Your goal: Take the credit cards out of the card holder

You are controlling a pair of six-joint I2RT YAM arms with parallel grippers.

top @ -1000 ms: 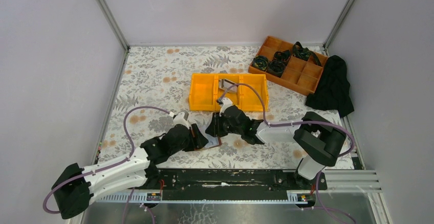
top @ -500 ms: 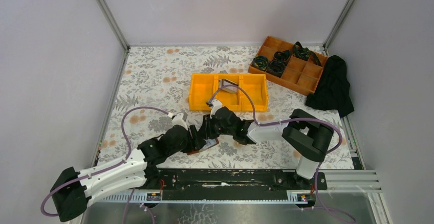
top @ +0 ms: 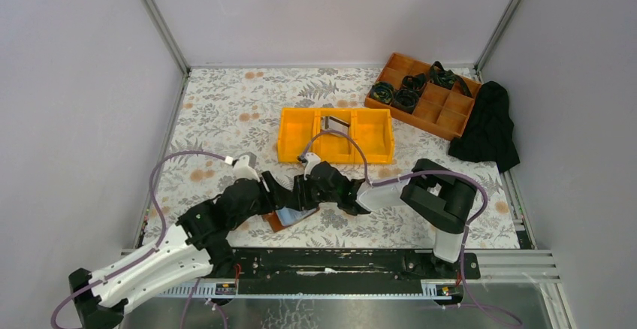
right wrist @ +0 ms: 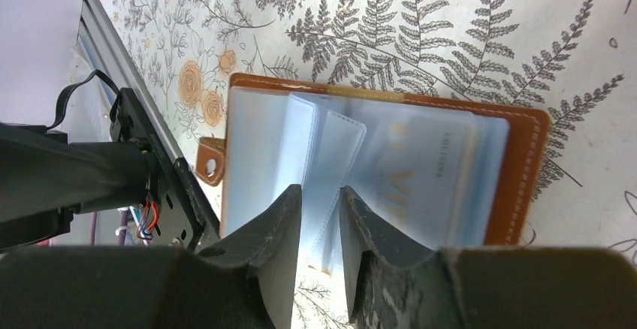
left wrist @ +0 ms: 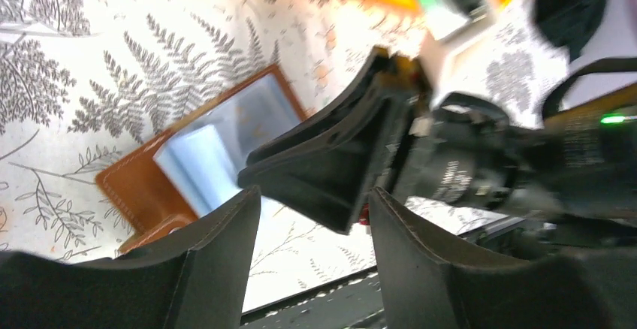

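Ok, card holder (right wrist: 518, 186) lies open on table (top: 225, 104) near arm bases. Credit cards (right wrist: 428, 171) inside cloudy sleeves (right wrist: 255, 164), only faint print shows. R gripper (right wrist: 321, 194) narrow, sleeve flap betw tips, grip unclear. L gripper (left wrist: 314, 194) wide, empty.

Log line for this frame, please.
card holder: open flat on table | right hand: part open around clear sleeve | left hand: open, holding nothing | card: inside sleeve

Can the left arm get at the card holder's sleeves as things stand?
Probably not cleanly. The right gripper sits directly ahead of the open left gripper and seems to have its parted tips around a plastic sleeve of the card holder. Only the holder's brown edge looks free.
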